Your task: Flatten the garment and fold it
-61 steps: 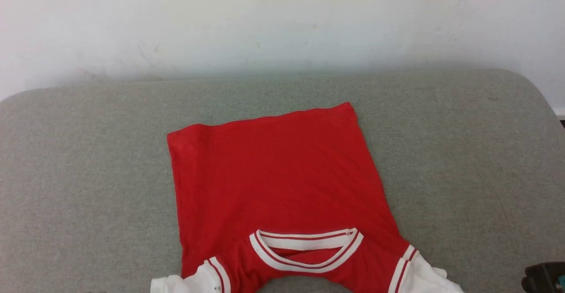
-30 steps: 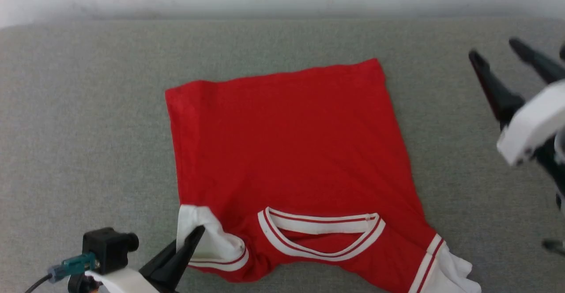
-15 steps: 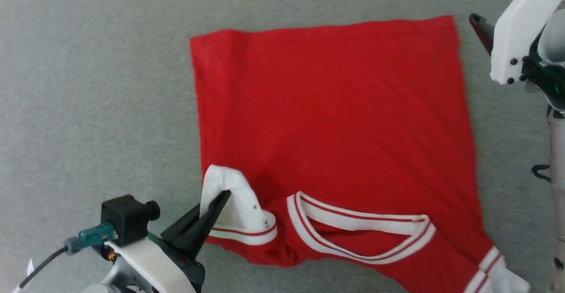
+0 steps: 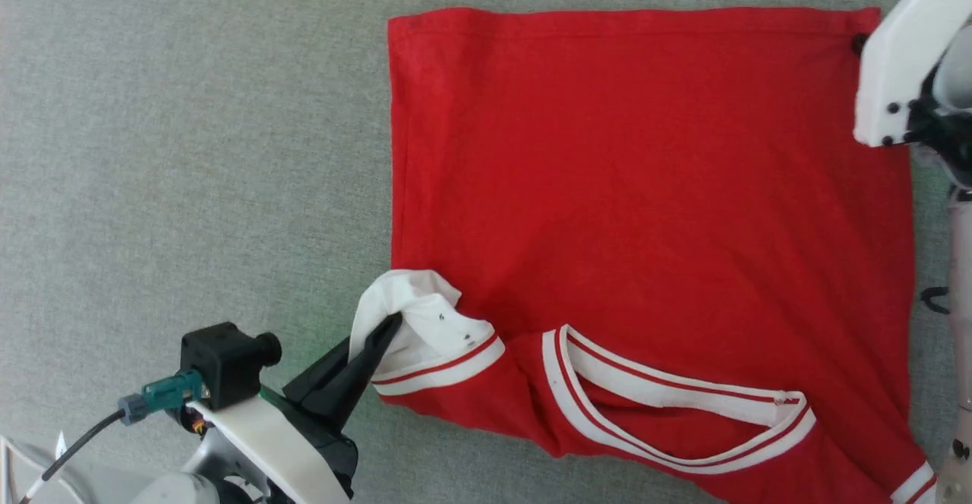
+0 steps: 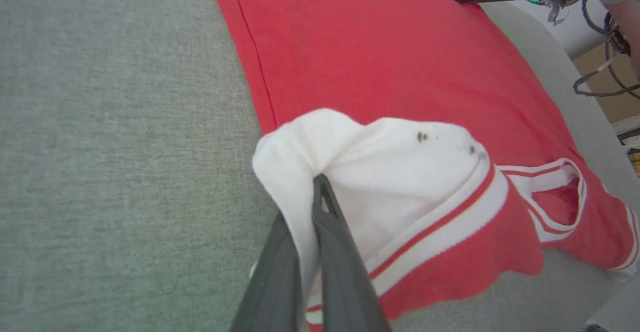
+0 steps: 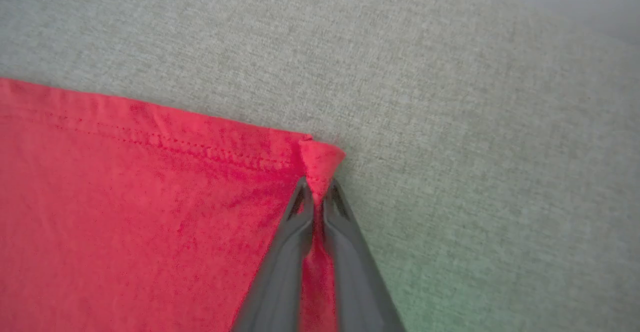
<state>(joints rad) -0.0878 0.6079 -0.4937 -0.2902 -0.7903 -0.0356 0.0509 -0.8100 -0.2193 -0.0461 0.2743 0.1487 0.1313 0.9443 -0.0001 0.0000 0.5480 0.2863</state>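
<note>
left gripper: clamped on white sleeve of garment | right gripper: clamped on garment's red hem corner

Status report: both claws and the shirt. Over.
Left claw shut on garment sleeve. Right claw shut on hem corner. Mostly flat, no obstruction seen.

At lower left of the head view, the left gripper has long dark tapered fingers and a white curved shell. Beside it sits a black boxy camera with a teal plug and dark cable. At right edge, a white cover carries small black screws.
</note>
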